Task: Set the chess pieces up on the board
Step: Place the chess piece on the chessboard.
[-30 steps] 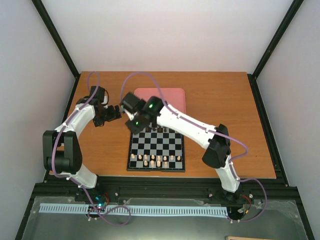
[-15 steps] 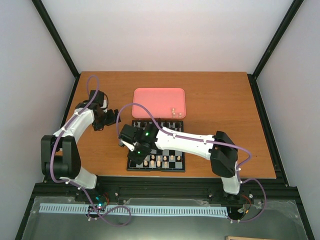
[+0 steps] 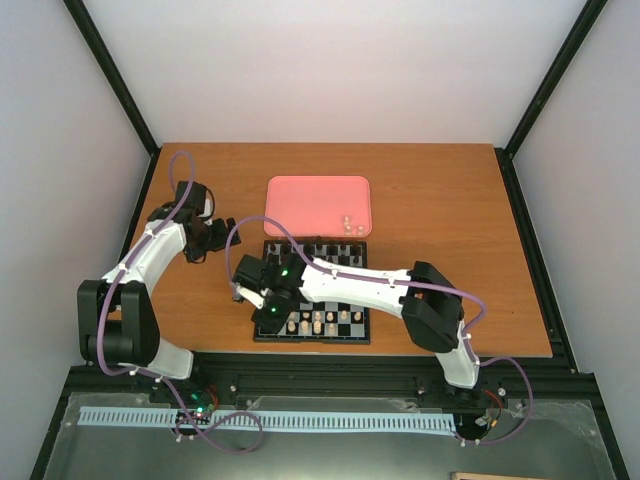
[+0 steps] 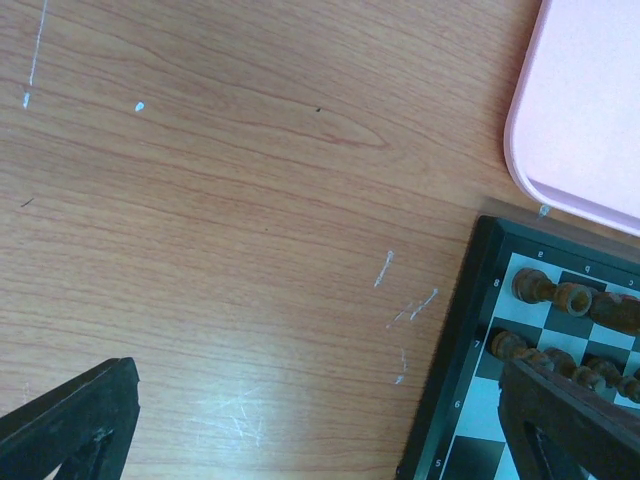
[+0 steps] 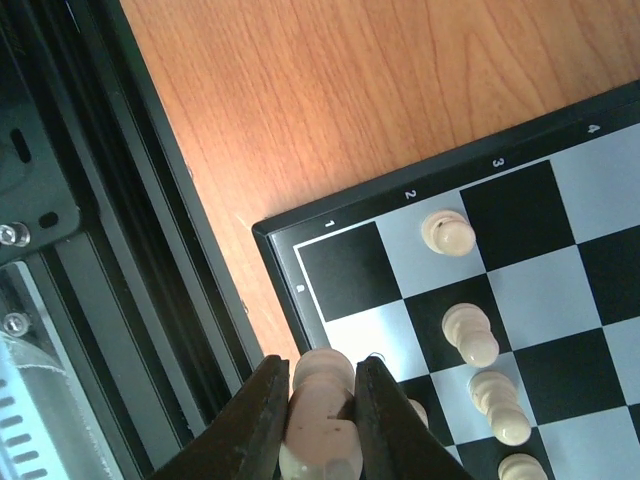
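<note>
My right gripper (image 3: 268, 318) hangs over the board's (image 3: 318, 292) near-left corner, shut on a cream-white chess piece (image 5: 322, 410) pinched between both fingers. Just past it the corner black square (image 5: 340, 265) is bare, and white pieces (image 5: 447, 233) (image 5: 470, 333) stand in the second row. More white pieces (image 3: 318, 322) line the near rows in the top view. My left gripper (image 3: 222, 232) is open over bare wood beside the board's far-left corner (image 4: 470, 330), nothing between its fingers (image 4: 70, 425).
Dark brown pieces (image 4: 545, 290) fill the board's far rows. The pink tray (image 3: 310, 195) lies behind the board with a few cream pieces (image 3: 348, 224) near its right front corner. The table's front edge and black rail (image 5: 110, 220) run close under my right gripper.
My right arm has swung from the tray's near-left corner down to the board's near-left corner, carrying the white piece. The left arm has drawn slightly back and left, still open.
</note>
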You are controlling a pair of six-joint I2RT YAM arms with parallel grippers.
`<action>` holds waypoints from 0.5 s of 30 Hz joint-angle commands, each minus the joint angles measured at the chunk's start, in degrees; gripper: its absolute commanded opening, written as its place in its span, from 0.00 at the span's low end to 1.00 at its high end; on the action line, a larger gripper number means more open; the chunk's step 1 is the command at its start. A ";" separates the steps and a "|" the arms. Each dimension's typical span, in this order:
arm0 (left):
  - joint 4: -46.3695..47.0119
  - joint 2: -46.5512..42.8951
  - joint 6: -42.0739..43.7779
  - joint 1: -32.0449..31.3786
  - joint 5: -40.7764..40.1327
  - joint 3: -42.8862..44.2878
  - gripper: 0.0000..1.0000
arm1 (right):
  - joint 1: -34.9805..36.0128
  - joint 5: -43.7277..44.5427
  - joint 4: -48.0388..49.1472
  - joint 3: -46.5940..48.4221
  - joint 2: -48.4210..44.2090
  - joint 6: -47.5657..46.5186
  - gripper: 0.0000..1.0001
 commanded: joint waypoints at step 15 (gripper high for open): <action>1.19 -1.71 -0.13 -0.08 -1.05 -0.41 1.00 | 0.56 1.93 2.39 -3.61 1.80 -0.69 0.13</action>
